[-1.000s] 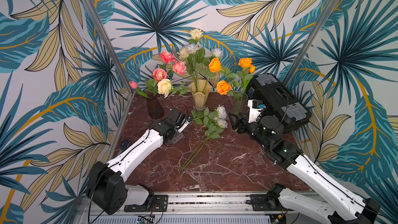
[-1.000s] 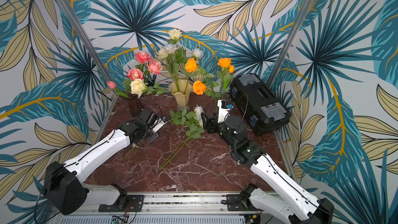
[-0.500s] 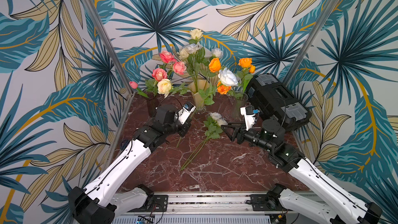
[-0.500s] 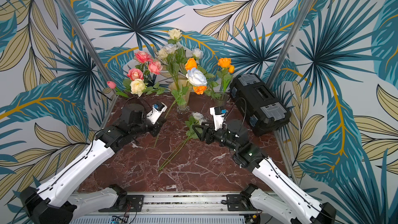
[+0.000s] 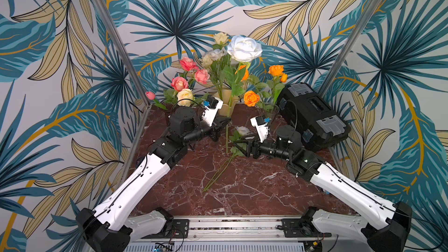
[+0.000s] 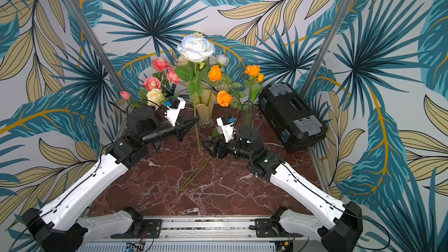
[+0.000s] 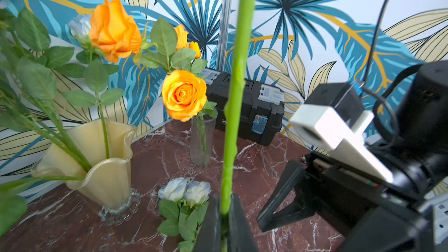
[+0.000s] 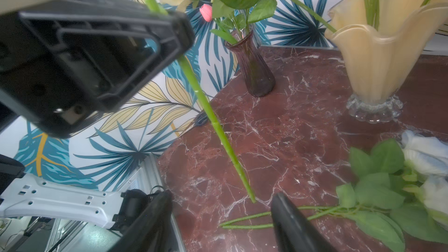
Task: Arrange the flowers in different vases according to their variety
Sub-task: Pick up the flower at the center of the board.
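My left gripper is shut on the green stem of a big white rose, held upright above the table in front of the cream-yellow vase. That vase holds white and cream flowers. My right gripper stands open near the stem's lower tip, holding nothing. A twin-headed white rose lies on the marble beside it. The purple vase holds pink roses. Orange roses stand in the clear cylinder.
A black toolbox sits at the back right against the wall. Leaf-printed walls and metal posts close in the back and both sides. The lying rose's long stems stretch toward the front of the marble top.
The left gripper has lifted the white rose off the table and raised it upright. The right arm has drawn back from the clear vase toward the table's middle.
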Robot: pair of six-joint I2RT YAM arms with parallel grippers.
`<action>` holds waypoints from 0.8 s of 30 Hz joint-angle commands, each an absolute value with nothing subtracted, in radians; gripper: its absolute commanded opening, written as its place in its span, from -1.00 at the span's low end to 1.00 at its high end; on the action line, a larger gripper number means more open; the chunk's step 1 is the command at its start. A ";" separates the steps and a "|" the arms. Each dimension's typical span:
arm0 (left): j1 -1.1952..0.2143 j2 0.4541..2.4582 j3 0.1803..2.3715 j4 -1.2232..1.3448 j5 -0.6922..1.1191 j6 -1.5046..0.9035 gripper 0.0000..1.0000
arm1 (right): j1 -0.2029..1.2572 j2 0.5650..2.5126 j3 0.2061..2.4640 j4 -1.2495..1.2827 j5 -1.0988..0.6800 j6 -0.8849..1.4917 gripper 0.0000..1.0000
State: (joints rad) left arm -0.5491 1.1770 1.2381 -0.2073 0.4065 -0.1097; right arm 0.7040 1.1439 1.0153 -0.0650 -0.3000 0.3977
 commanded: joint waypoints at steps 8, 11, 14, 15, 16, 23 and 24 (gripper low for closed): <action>-0.565 1.193 1.276 -0.124 0.487 -0.184 -1.00 | 0.716 1.261 1.143 0.023 -0.274 0.331 0.30; -0.566 1.195 1.274 -0.128 0.493 -0.182 -1.00 | 0.717 1.286 1.169 0.025 -0.260 0.319 0.25; -0.566 1.193 1.276 -0.131 0.496 -0.178 -1.00 | 0.718 1.303 1.194 0.017 -0.245 0.308 0.16; -0.566 1.193 1.276 -0.133 0.497 -0.176 -1.00 | 0.719 1.308 1.202 0.015 -0.243 0.306 0.08; -0.566 1.193 1.274 -0.134 0.497 -0.174 -1.00 | 0.718 1.312 1.204 0.015 -0.241 0.305 -0.04; -0.566 1.192 1.273 -0.135 0.495 -0.168 -1.00 | 0.720 1.320 1.219 0.011 -0.234 0.307 -0.86; -0.566 1.193 1.276 -0.134 0.494 -0.168 -1.00 | 0.722 1.320 1.219 0.012 -0.233 0.306 -0.96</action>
State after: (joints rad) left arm -0.5621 1.2011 1.2381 -0.1535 0.4751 -0.1730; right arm 0.7334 1.3106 1.2030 0.0006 -0.2710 0.3027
